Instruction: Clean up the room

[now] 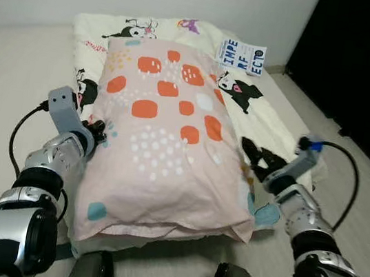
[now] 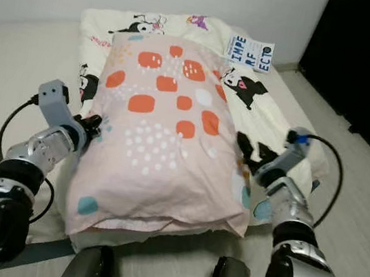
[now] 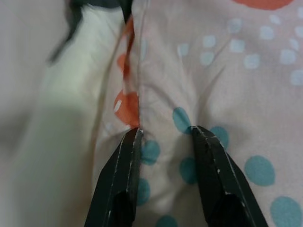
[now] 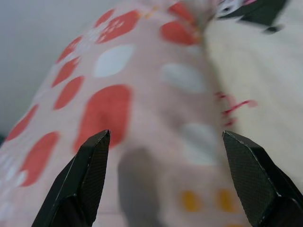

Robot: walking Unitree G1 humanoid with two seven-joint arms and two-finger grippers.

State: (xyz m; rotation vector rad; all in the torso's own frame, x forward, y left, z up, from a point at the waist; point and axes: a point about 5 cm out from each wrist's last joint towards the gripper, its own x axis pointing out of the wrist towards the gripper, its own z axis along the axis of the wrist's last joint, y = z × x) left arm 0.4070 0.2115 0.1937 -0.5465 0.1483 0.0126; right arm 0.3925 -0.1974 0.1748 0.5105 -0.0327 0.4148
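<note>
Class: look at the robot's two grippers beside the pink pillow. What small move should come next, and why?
Probably bring the right gripper in and close it on the pink pillow: its fingers are spread wide at the edge, while the left gripper already presses the opposite side.

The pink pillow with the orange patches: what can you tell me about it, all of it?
The pink pillow is a plump, soft cloth cushion printed with orange blocks, white dots and a few teal spots. It lies lengthwise on a cream cartoon-print blanket on a bed. The left gripper presses a fold of cloth at its one long side between nearly closed fingers. The right gripper is spread wide at the opposite side, not yet gripping.
</note>
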